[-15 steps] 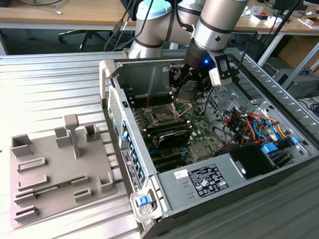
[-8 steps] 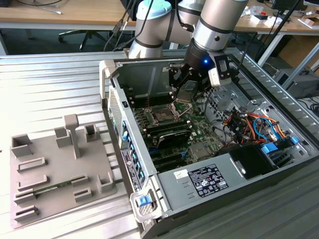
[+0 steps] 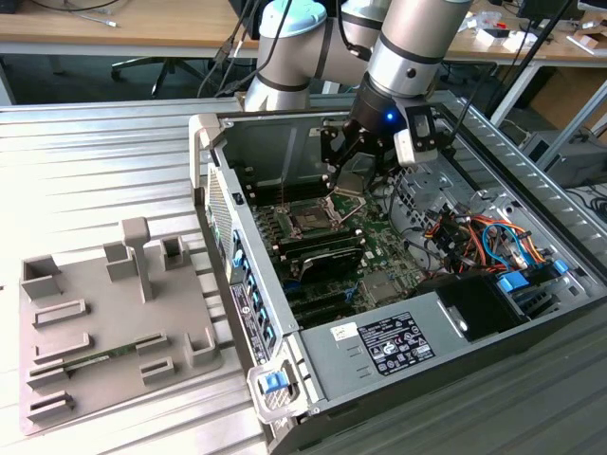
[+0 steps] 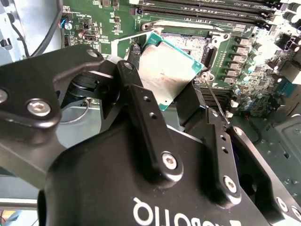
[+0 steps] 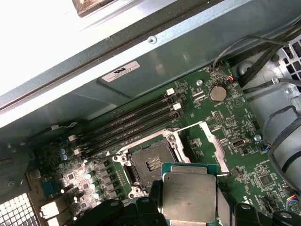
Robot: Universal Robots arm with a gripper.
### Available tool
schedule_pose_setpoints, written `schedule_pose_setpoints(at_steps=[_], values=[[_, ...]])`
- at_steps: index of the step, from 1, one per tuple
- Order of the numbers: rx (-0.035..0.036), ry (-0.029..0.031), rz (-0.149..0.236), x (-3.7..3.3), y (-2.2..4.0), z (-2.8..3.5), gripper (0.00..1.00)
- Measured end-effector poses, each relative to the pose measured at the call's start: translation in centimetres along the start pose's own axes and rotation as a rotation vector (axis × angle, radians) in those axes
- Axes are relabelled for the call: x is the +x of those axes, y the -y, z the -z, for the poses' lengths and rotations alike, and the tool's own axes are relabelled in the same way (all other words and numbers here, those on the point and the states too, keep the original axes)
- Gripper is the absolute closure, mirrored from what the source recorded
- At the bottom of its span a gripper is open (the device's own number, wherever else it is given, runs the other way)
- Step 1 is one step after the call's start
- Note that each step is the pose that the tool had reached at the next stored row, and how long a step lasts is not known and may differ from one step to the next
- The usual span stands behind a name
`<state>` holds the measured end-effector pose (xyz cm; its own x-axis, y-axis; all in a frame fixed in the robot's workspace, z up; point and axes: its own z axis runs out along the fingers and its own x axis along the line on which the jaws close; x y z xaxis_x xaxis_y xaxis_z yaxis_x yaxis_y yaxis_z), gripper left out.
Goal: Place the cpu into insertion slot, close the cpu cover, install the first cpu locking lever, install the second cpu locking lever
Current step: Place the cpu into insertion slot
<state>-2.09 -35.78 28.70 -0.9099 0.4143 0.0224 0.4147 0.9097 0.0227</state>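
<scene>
My gripper [image 3: 356, 159] hangs inside the open computer case [image 3: 213, 152], shut on the cpu [image 3: 353, 176]. The cpu [image 5: 189, 195] is a flat square chip with a dull silver top and a green rim, held tilted between the black fingers [image 4: 141, 106]. It hovers a little above and beside the insertion slot [image 5: 153, 162], whose dark square of contacts lies open on the green motherboard [image 5: 244, 155]. The cpu cover [image 5: 214, 146], a thin silvery frame, stands swung open at the slot's side. In the second wrist view the cpu [image 4: 164, 75] sits over the slot [image 4: 188, 44], and a thin locking lever [image 4: 215, 100] sticks up beside it.
Memory slots [image 5: 127, 127] run alongside the slot, and a coin battery [image 5: 216, 93] lies further off. The case's metal wall [image 5: 155, 70] rises close by. Coloured cables [image 3: 479, 232] and a power supply [image 3: 398, 343] fill the case's near end. A grey fixture tray [image 3: 95, 322] lies outside at the exterior view's left.
</scene>
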Motion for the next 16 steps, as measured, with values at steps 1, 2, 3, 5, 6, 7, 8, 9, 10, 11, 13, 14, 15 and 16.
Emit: schedule_pose_setpoints(at_steps=[1,2,3,5,6,7,8,9,10,11,13,14,15,16], values=[[-0.0007,0.0007,-0.033,0.00,0.00,0.00,0.45],[-0.0012,0.0012,-0.053,0.00,0.00,0.00,0.45],[-0.0012,0.0012,-0.057,0.00,0.00,0.00,0.45],[-0.0014,0.0015,-0.065,0.00,0.00,0.00,0.45],[-0.0016,0.0016,-0.070,0.00,0.00,0.00,0.45],[-0.0016,0.0016,-0.073,0.00,0.00,0.00,0.45],[-0.0017,0.0017,-0.076,0.00,0.00,0.00,0.45],[-0.0017,0.0018,-0.079,0.00,0.00,0.00,0.45],[-0.0018,0.0019,-0.082,0.00,0.00,0.00,0.45],[-0.0018,0.0019,-0.085,0.00,0.00,0.00,0.45],[-0.0020,0.0020,-0.091,0.00,0.00,0.00,0.45],[-0.0021,0.0021,-0.093,0.00,0.00,0.00,0.45],[-0.0021,0.0022,-0.096,0.00,0.00,0.00,0.45],[-0.0022,0.0022,-0.099,0.00,0.00,0.00,0.45]])
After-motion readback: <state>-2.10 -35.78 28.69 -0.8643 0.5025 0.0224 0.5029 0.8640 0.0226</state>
